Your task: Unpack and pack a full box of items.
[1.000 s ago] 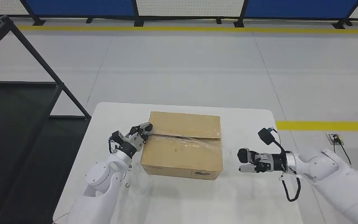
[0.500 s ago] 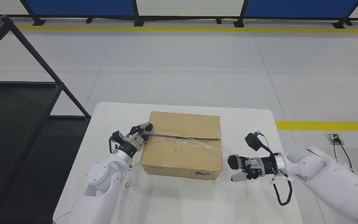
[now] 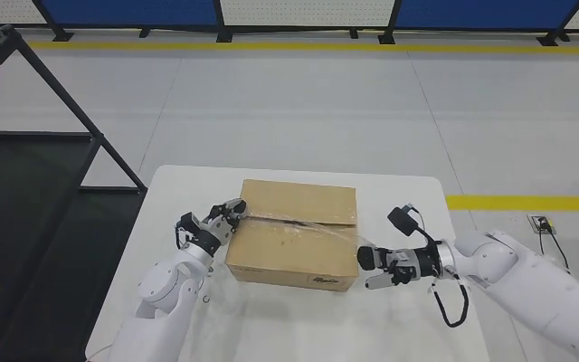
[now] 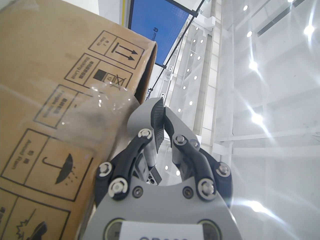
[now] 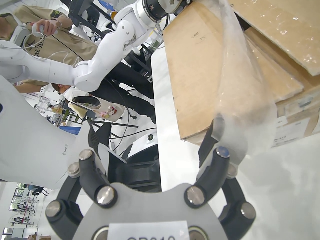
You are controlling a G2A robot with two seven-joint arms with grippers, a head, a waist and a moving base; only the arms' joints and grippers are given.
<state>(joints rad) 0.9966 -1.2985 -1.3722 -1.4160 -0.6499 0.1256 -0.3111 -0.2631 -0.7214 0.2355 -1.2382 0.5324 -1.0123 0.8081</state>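
**Mia:** What is closest to us?

**Ben:** The two claws. The right gripper (image 3: 367,269) is by the near right corner of the box (image 3: 294,244). Its two fingers are spread wide apart. Nothing is squeezed between them.

**Mia:** Is anything on it?

**Ben:** Yes. A strip of clear tape (image 5: 232,58) lies against one finger (image 5: 208,138). From there the tape runs up over the top of the box.

**Mia:** And the other claw?

**Ben:** The left gripper (image 3: 235,208) is at the left end of the box, up by the top edge. Its two pads (image 4: 156,118) are pressed tight together. I cannot tell if any tape is pinched there. Some crinkly tape sticks to the side of the box just beside it.

**Mia:** Where is the box?

**Ben:** It is a brown cardboard box. It sits flat in the middle of the white table (image 3: 398,195), between the two claws. The top flaps (image 5: 270,13) are down, but a thin dark gap shows between them.

**Mia:** What is past the table?

**Ben:** Grey floor with a yellow line (image 3: 511,203). A black frame (image 3: 54,100) stands off to the left. Blue panels (image 3: 127,11) are far at the back.
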